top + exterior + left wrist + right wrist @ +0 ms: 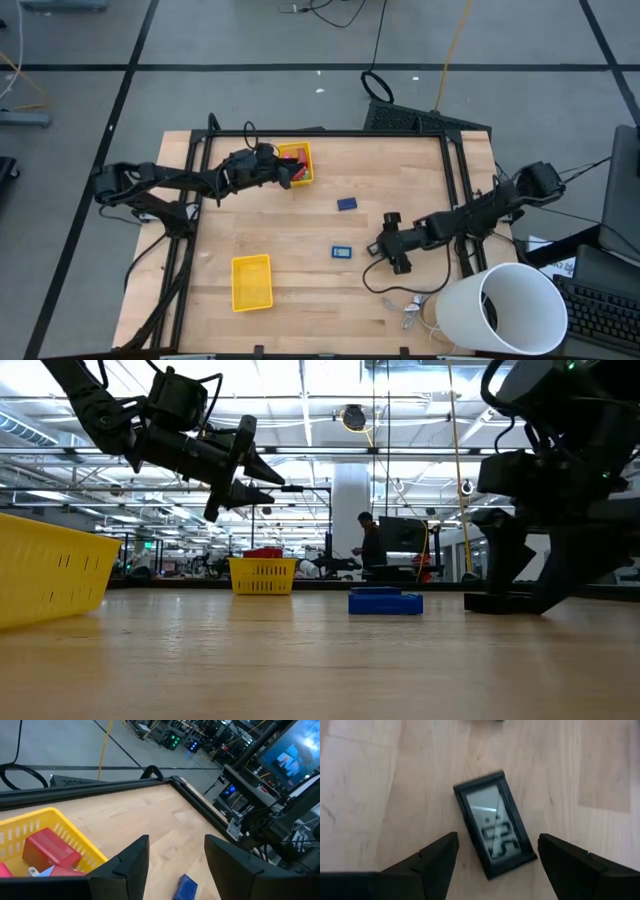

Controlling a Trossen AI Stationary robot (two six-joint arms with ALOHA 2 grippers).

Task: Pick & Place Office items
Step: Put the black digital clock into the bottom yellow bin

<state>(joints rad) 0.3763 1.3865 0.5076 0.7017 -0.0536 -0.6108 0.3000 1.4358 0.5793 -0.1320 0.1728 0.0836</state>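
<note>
Office items lie in two places: red blocks (50,849) sit in the far yellow tray (297,163), with the left gripper (291,178), jaws open and empty, beside its rim. The near yellow tray (251,282) stands apart. On the table (300,260), a blue block (346,204) and a black display piece (494,830) lie loose, the latter before the right gripper (496,857), its jaws open.

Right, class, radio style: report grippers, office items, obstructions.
Left gripper open, empty, above far yellow tray holding red items. Right gripper open over small black display. Blue block loose on table. Nothing obstructing.
</note>
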